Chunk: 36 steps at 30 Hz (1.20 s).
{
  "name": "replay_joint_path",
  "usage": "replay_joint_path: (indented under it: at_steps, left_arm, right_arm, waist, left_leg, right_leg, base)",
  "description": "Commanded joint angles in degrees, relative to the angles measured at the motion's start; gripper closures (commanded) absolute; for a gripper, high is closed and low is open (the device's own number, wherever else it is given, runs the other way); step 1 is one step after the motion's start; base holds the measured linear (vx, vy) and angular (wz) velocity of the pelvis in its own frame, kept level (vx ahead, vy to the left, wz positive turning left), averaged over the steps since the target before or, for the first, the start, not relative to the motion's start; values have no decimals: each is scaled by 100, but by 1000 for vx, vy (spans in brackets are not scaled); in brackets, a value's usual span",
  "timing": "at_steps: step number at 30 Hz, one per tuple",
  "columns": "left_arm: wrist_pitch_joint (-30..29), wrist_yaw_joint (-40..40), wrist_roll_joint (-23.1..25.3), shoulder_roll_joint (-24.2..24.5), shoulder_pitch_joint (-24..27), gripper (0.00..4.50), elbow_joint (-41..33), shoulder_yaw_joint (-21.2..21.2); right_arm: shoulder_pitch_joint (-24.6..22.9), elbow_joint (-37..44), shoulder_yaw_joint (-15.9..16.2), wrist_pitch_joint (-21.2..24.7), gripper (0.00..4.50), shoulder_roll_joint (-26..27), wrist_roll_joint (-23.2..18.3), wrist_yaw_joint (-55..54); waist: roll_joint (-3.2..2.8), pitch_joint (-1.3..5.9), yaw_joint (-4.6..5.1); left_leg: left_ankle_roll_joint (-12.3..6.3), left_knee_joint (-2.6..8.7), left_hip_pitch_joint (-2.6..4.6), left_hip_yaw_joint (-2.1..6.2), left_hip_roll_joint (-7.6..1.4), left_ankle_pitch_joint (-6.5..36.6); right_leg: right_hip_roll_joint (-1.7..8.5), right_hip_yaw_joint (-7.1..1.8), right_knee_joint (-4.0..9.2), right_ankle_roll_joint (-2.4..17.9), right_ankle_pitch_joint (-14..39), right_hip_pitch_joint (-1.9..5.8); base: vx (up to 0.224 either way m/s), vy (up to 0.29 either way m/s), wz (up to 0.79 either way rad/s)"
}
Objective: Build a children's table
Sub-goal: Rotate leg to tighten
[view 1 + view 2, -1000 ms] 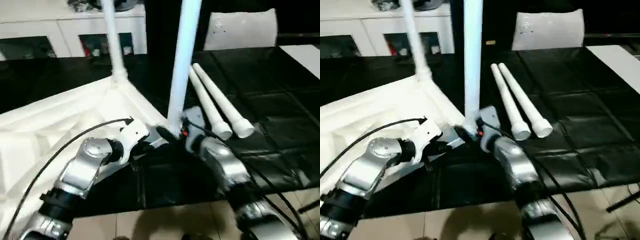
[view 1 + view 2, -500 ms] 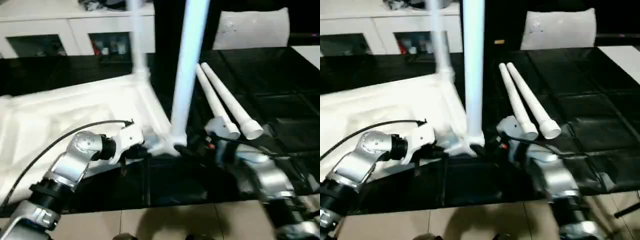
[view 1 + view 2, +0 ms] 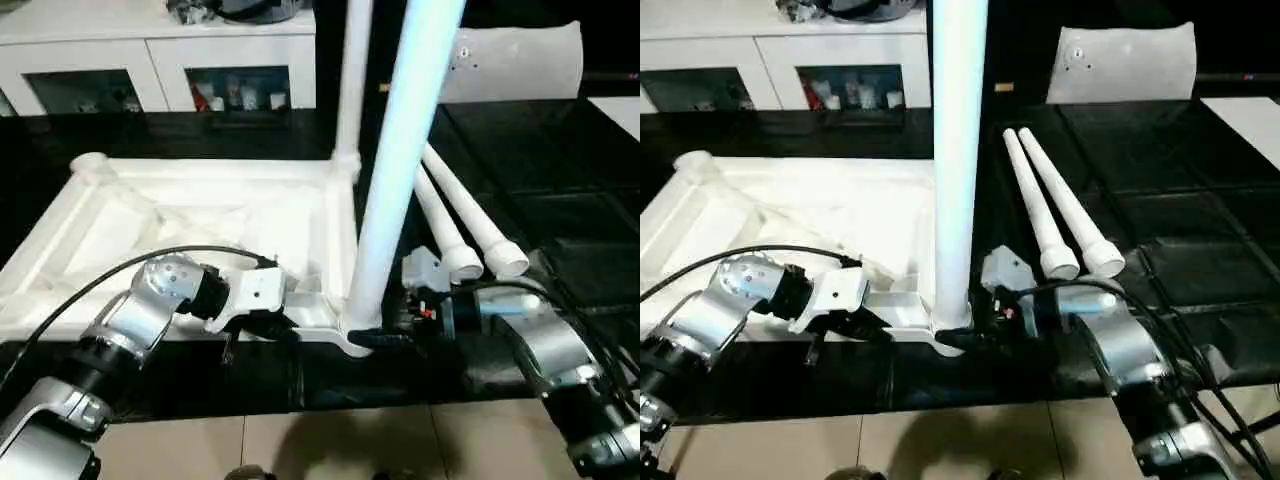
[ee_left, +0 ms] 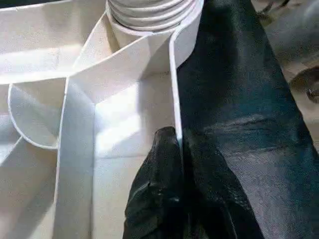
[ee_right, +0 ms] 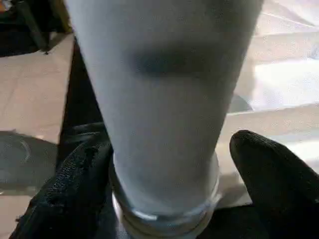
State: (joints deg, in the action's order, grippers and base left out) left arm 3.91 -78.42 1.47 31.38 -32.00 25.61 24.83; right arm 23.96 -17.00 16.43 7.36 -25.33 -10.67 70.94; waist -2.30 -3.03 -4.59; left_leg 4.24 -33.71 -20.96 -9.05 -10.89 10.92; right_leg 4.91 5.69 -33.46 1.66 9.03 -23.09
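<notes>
The children's table lies as parts on a black surface. Its white tabletop [image 3: 200,210] rests upside down, ribs up. One leg [image 3: 350,80] stands in the far right corner socket. A second leg [image 3: 400,170] stands in the near right socket. Two loose legs [image 3: 440,215] [image 3: 472,212] lie side by side to the right. My left gripper [image 3: 275,325] is shut on the tabletop's thin near rim wall [image 4: 175,99]. My right gripper [image 3: 385,335] is open, its fingers [image 5: 269,184] either side of the near leg's base [image 5: 164,124], with a gap on one side.
A white cabinet [image 3: 150,50] runs along the back. A flat white sheet [image 3: 520,60] stands at the back right. The tabletop's far left corner socket [image 3: 88,163] holds nothing. The black surface ends just in front of my arms, above the tiled floor [image 3: 300,440].
The tabletop has swung round with my left gripper on its rim, so its left end now shows. My right arm has drawn out to the leg's right side. The head view has shifted too.
</notes>
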Motion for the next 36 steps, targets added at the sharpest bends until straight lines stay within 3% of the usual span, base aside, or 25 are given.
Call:
replay_joint_path:
  at_steps: [1,4,11,13,14,18,22,25,27,29,31,32,36]
  left_arm:
    - [227,-240,187,17,-77,450,39,171]
    - [334,-273,201,5,-113,450,149,179]
    - [457,-279,206,28,-143,450,287,198]
    - [471,-270,195,24,-142,450,332,175]
    - [435,-240,171,2,-138,450,351,137]
    - [164,-30,46,-64,-28,450,221,-25]
    - [-654,943,-77,-383,240,450,-49,-406]
    - [-1432,1534,-355,-734,443,450,-546,-715]
    - [-1937,1977,-414,-975,531,450,-849,-887]
    - [-2149,2173,-426,-1088,554,450,-960,-961]
    - [-2966,3000,-369,-1594,658,450,-1430,-1256]
    - [-3138,3266,-267,-1729,675,450,-1526,-1299]
    - [-3306,3649,100,-1845,721,450,-1699,-1184]
  right_arm:
    - [73,-73,80,-18,76,-40,58,135]
    - [116,-140,106,5,116,-18,43,195]
    - [169,-244,149,2,163,30,51,240]
    - [167,-246,139,78,167,63,1,273]
    - [161,-244,118,155,170,93,-67,284]
    - [46,-145,55,437,173,230,-240,183]
    - [-84,-394,-132,432,174,827,-7,-1081]
    - [-15,-630,-329,533,175,1404,93,-2095]
    - [69,-786,-412,663,175,1759,95,-2558]
    - [111,-842,-438,725,175,1894,78,-2695]
    - [315,-1089,-584,1011,175,2473,133,-3498]
    - [363,-1145,-584,1096,175,2626,168,-3681]
    - [367,-1215,-565,1092,175,2864,298,-3950]
  waist:
    - [15,409,13]
    - [24,417,-27]
    - [18,416,-37]
    - [23,416,-39]
    - [53,408,-32]
    - [49,403,-41]
    - [38,358,4]
    - [62,307,130]
    - [68,304,275]
    - [58,329,335]
    - [56,323,386]
    - [86,325,423]
    - [68,349,405]
  left_leg:
    - [-382,375,31,-7,-223,1023]
    - [-378,368,33,-10,-226,940]
    - [-326,367,35,-12,-224,1007]
    - [-314,366,32,-11,-226,1018]
    - [-314,366,27,-16,-224,1034]
    - [-290,364,38,-18,-222,1077]
    - [-130,397,48,-3,-216,1326]
    - [18,412,92,17,-169,1733]
    - [24,419,48,50,-140,1855]
    - [-35,399,77,47,-145,1874]
    - [-90,399,83,27,-151,1835]
    - [-100,394,67,25,-148,1748]
    - [-195,393,63,13,-147,1599]
  right_leg:
    - [348,-298,319,1185,1308,343]
    - [352,-295,310,1157,1306,341]
    - [352,-293,322,1105,1467,338]
    - [354,-295,319,1094,1503,340]
    - [348,-296,322,1084,1536,336]
    - [354,-301,327,1041,1734,329]
    - [365,-292,372,910,2242,299]
    - [383,-251,487,581,3225,268]
    - [370,-201,545,359,3523,288]
    - [372,-212,535,403,3407,267]
    - [349,-229,543,516,3205,236]
    - [342,-234,509,610,3061,238]
    - [328,-246,511,577,2847,240]
  base:
    - [0,0,0]
    - [0,0,0]
    - [0,0,0]
    - [0,0,0]
    - [0,0,0]
    - [0,0,0]
    - [0,0,0]
    - [0,0,0]
    - [0,0,0]
    - [0,0,0]
    - [0,0,0]
    - [0,0,0]
    - [0,0,0]
